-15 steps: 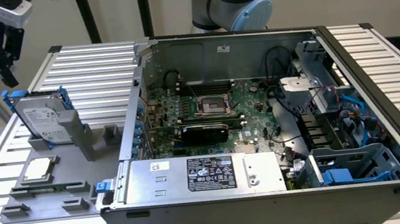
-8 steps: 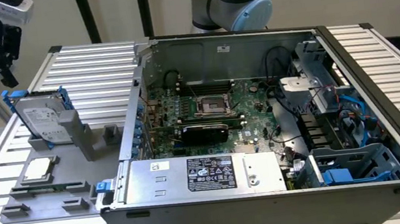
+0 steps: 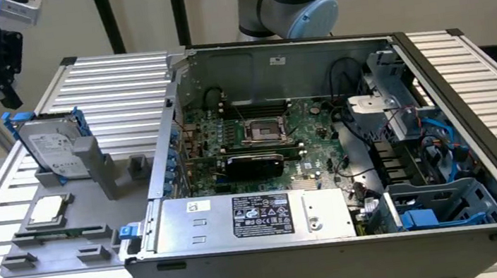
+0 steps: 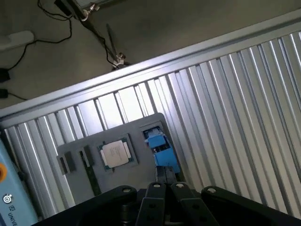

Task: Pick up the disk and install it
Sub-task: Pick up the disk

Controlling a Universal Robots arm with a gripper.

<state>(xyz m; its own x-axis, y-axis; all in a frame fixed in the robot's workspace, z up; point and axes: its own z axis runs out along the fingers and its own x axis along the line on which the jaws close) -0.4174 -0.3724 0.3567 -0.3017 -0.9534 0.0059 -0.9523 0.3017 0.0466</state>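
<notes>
Looks like a robotics lab or test workshop: ribbed aluminium table (image 3: 496,73) carrying an opened computer case (image 3: 244,260) with bare motherboard (image 3: 313,120), grey parts fixture (image 3: 62,243) alongside, robot arm (image 3: 293,2) mounted behind, loose cables (image 4: 101,40) across the floor.

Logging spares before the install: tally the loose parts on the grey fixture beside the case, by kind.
Disk in blue carrier: 1
Square silver chip: 1
Thin green board: 1
Total: 3
</notes>
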